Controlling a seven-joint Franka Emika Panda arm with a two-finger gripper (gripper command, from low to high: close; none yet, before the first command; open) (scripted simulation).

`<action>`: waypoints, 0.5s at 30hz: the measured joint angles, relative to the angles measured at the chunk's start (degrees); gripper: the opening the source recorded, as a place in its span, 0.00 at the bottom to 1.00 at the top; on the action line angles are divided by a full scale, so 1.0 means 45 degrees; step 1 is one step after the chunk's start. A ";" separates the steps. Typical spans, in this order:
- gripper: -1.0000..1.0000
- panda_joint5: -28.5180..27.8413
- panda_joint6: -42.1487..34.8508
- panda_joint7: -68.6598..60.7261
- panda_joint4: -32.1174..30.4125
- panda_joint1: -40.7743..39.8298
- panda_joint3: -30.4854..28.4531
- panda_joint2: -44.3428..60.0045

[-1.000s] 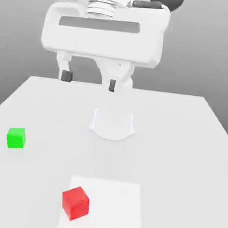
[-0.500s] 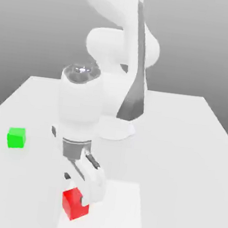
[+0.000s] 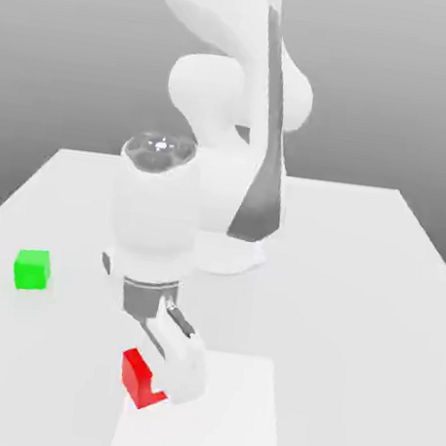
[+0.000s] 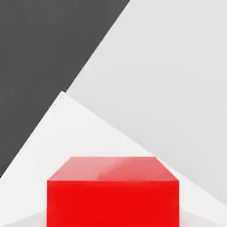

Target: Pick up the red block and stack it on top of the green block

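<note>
Red block (image 3: pixel 135 376): held just above the pale square patch (image 3: pixel 233 415) of the white surface (image 3: pixel 357 283), gripper (image 3: pixel 170 378) clamped on it. Green block (image 3: pixel 32 269): well apart, toward the exterior view's left.

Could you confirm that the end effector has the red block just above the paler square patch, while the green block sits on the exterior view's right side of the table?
Not quite: the green block sits on the exterior view's left side of the table. The rest holds: the end effector has the red block just above the paler square patch.
</note>
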 joint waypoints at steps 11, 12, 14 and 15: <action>0.00 -0.0922 -0.0830 -0.4753 -0.2246 -0.5882 -0.3797 -0.3127; 0.00 -0.0979 -0.0886 -0.5206 -0.2448 -0.6286 -0.4249 -0.3401; 0.00 -0.0726 -0.0366 -0.5746 -0.2576 -0.6443 -0.4648 -0.3012; 0.00 -0.0485 0.0017 -0.5975 -0.2587 -0.6406 -0.4730 -0.2633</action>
